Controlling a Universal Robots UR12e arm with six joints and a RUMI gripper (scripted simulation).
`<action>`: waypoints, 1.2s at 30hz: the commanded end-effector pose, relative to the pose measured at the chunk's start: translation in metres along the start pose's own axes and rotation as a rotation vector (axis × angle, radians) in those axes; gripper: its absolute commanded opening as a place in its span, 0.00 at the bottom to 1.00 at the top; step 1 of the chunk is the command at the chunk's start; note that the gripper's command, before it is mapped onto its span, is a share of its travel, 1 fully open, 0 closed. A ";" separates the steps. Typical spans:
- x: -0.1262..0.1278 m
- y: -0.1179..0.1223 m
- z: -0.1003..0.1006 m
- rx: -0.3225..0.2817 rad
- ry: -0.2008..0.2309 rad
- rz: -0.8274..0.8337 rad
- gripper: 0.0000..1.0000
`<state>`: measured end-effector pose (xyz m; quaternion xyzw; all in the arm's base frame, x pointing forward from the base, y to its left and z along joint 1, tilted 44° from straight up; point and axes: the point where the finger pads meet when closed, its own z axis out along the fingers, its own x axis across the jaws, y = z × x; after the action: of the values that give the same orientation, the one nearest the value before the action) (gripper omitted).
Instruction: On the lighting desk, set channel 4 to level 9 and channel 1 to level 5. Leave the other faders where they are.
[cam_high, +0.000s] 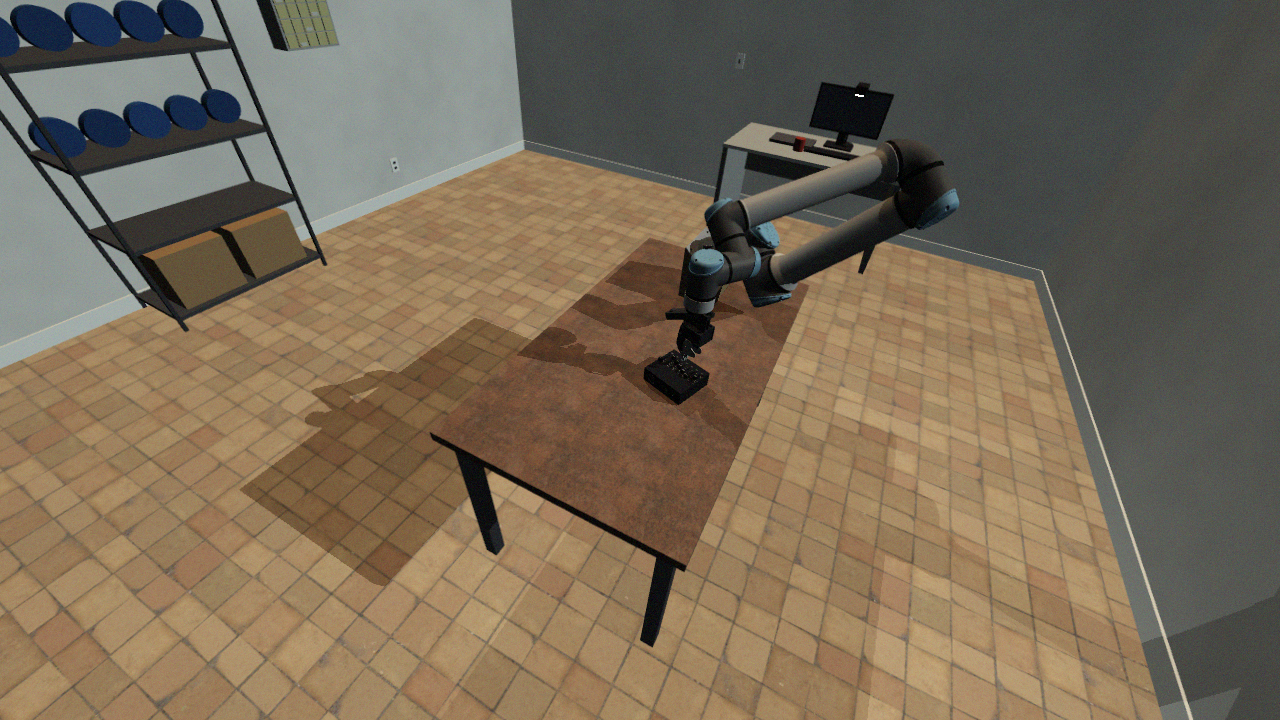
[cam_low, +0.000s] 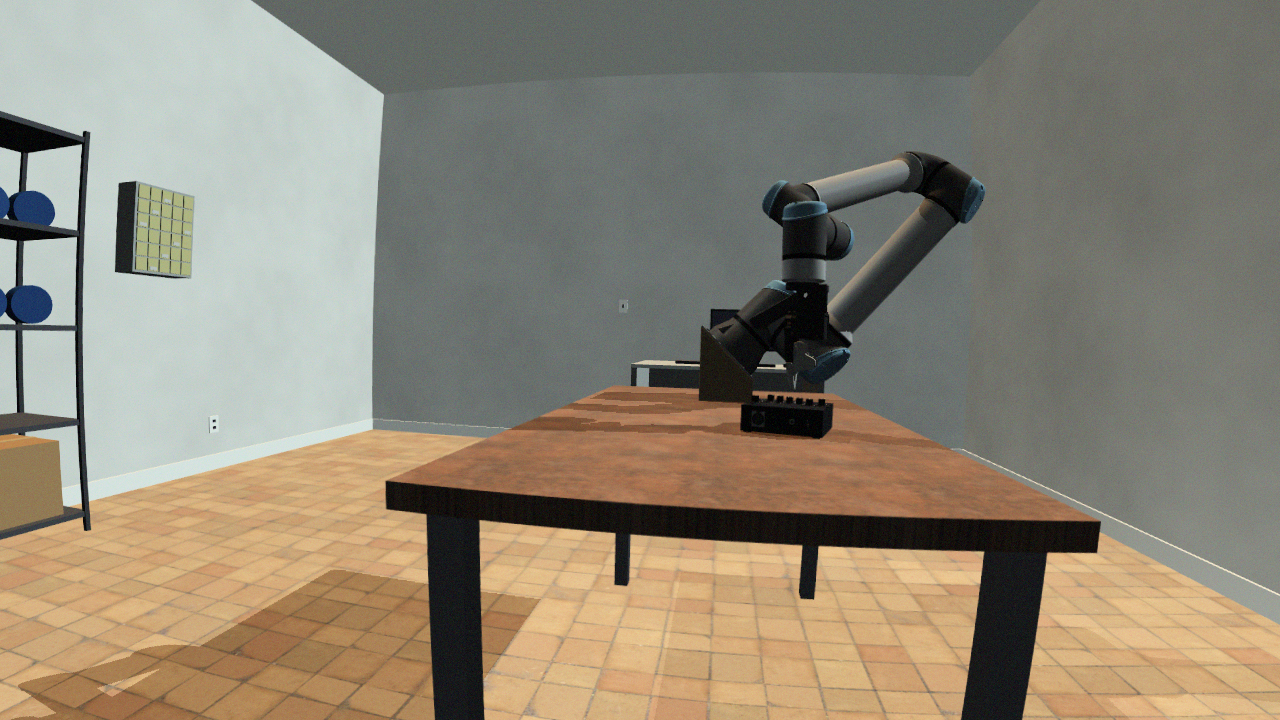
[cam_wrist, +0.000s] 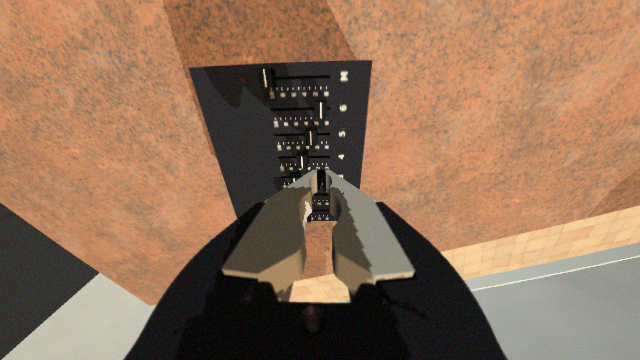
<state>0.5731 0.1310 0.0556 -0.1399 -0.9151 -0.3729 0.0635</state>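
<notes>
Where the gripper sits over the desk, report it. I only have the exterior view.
Observer: Wrist view: the gripper is shut. Its tips are over the row just nearer than the mark 4 on the desk.
Operator: Give me channel 4's fader.
Observer: Its cap stands about mid-slot. The level marks are too small to read.
Operator: Now the far rows.
Observer: M's cap is at the left end of its slot, and 6's cap is near the right end.
</notes>
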 end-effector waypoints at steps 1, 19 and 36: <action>-0.001 0.000 0.003 0.000 -0.001 0.000 0.00; -0.001 0.000 0.007 0.000 -0.001 0.000 0.00; -0.001 0.000 0.007 0.000 -0.001 0.000 0.00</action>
<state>0.5731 0.1364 0.0500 -0.1399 -0.9151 -0.3729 0.0635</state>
